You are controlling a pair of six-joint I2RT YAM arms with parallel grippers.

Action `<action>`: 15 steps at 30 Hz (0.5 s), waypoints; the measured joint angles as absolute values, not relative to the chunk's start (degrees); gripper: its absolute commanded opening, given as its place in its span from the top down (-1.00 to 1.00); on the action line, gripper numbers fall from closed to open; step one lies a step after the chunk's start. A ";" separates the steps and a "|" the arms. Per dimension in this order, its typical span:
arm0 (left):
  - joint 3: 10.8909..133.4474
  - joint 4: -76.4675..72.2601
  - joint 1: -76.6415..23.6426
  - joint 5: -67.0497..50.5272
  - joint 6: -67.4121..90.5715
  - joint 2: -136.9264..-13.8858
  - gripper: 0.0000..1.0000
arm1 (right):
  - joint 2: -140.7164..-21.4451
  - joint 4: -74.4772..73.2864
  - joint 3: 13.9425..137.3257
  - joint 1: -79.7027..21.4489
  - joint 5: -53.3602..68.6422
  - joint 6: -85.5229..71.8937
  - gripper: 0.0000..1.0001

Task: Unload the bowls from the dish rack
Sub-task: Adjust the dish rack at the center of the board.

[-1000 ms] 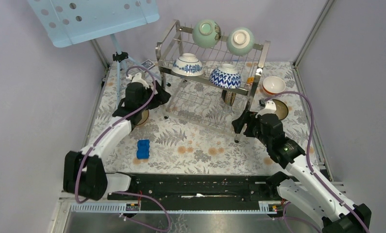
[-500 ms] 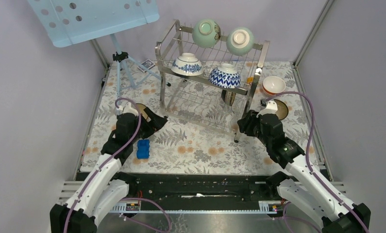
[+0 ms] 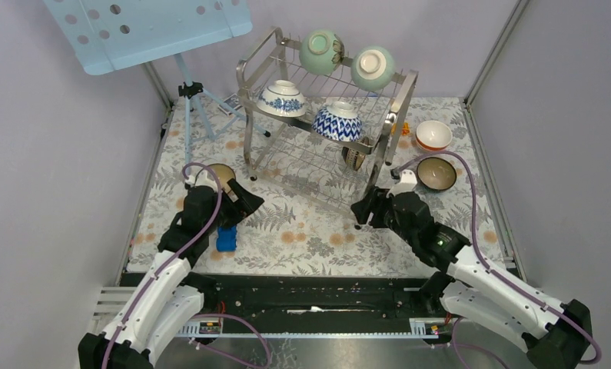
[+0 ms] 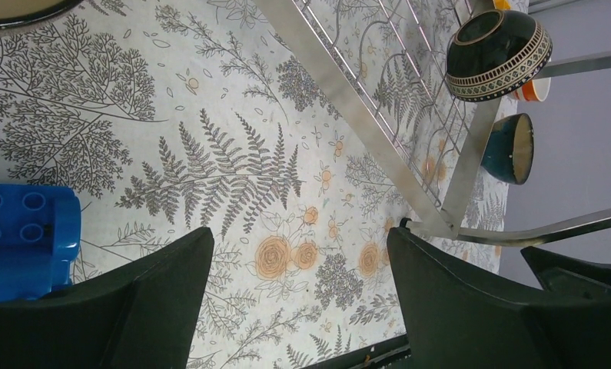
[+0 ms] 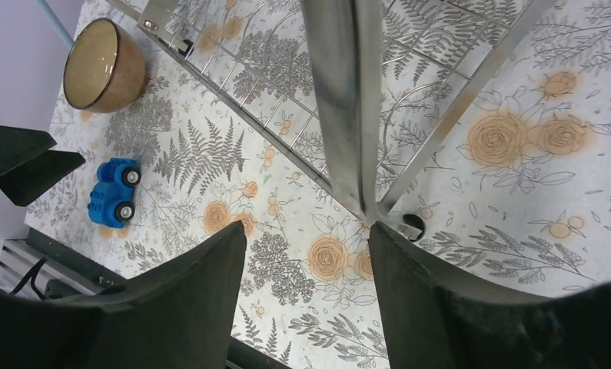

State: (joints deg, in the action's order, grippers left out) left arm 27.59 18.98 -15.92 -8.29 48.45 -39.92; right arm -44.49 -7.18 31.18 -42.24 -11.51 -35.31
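Where left arm (image 3: 180, 234) crosses it, brown bowl (image 3: 219, 174) half hidden from above; dark patterned-rim bowl (image 4: 499, 48) in lower tier mostly screened by upper shelf. I see left gripper (image 4: 298, 254) hanging low over table (image 3: 317, 231), fingers wide apart, nothing between, blue toy (image 4: 25, 238) just beside. Right gripper (image 5: 306, 231) at front-right leg of dish rack (image 3: 302, 165): jaws apart, leg standing between, not clamped. I count eight bowls. Five in rack: two pale green bowls (image 3: 321, 51) (image 3: 373, 68), two blue-and-white bowls (image 3: 282, 98) (image 3: 337, 121), dark one. Three on table: brown, dark teal bowl (image 3: 435, 173), orange-white bowl (image 3: 433, 135).
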 measured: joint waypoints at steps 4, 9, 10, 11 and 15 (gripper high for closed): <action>27.59 20.16 -15.94 -8.60 48.25 -38.94 -0.75 | -40.49 -10.17 31.33 -42.83 -14.17 -34.48 -0.57; 27.59 20.99 -15.97 -8.73 47.77 -38.20 -0.74 | -32.80 -16.19 35.51 -42.83 -22.68 -29.28 -0.58; 27.59 21.02 -15.97 -8.80 47.62 -38.22 -0.74 | -32.27 -16.56 36.58 -42.83 -24.82 -28.21 -0.56; 27.62 21.04 -15.97 -8.86 47.55 -38.22 -0.74 | -32.01 -16.47 37.80 -42.83 -27.66 -26.83 -0.56; 27.62 21.17 -15.97 -9.28 47.16 -38.13 -0.73 | -36.32 -13.80 41.32 -41.58 -37.12 -22.20 -0.55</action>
